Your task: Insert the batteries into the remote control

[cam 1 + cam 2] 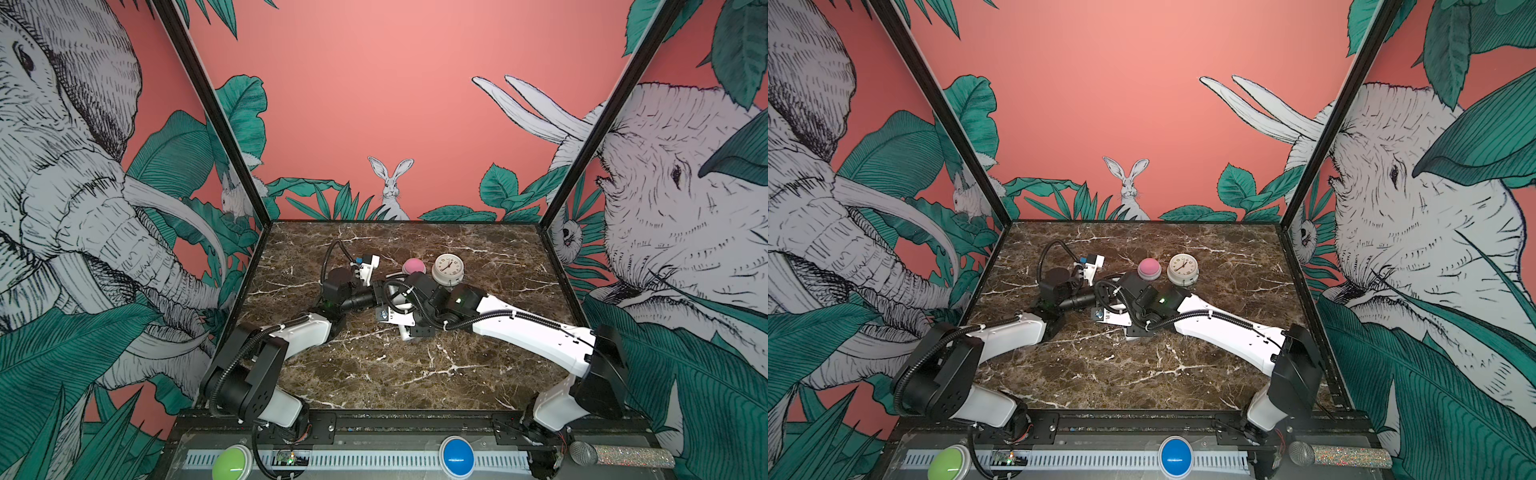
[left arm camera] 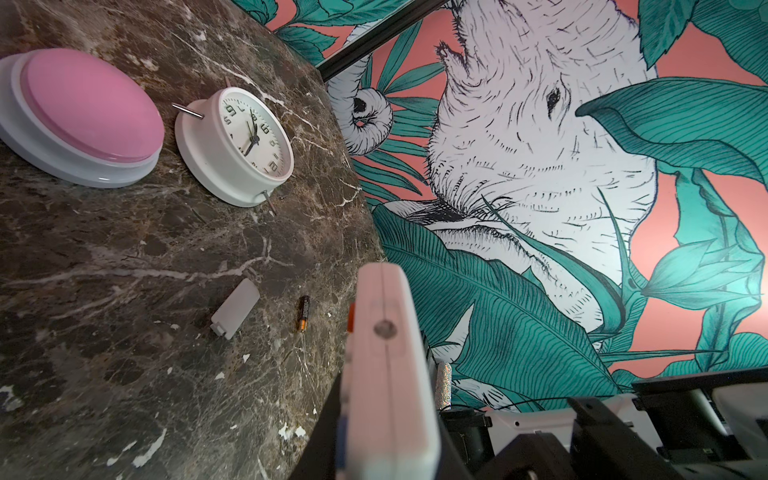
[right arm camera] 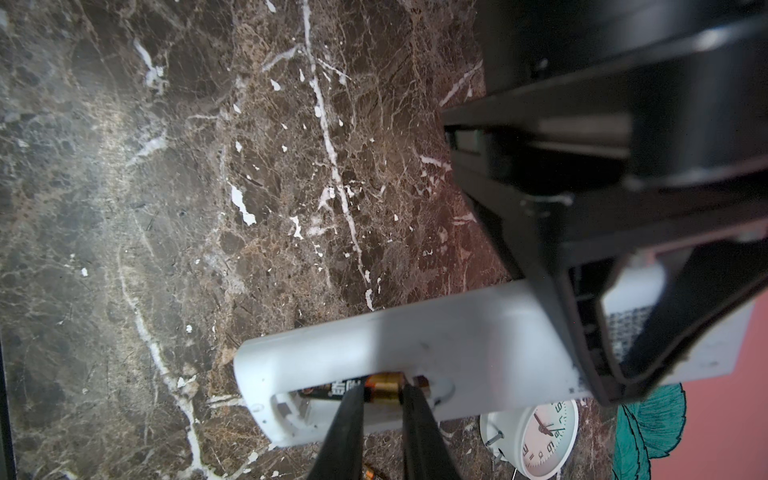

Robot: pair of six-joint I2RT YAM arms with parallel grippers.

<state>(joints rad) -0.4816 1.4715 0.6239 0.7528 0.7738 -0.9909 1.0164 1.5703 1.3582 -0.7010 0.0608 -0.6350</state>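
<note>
- Marble tabletop (image 3: 166,208) under both arms.
- Left gripper (image 3: 598,332) clamped shut on one end of remote control (image 3: 457,332), held off the table, recess facing the right fingers.
- Right gripper (image 3: 380,399): fingers (image 3: 345,424) pinching a battery (image 3: 374,386) seated in the recess.
- Clock (image 2: 237,145) and pink dome button (image 2: 87,108) beyond the fingers.
- Battery cover (image 2: 235,307) and second battery (image 2: 303,319) lie loose, apart from both grippers.

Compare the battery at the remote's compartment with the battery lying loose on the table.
The battery at the remote sits in the open recess of the remote control, between the right gripper fingers; the loose battery lies flat on the table, untouched. The first is held off the table with the remote; the second rests beside the grey cover. Both are slim, black with a copper end.
</note>
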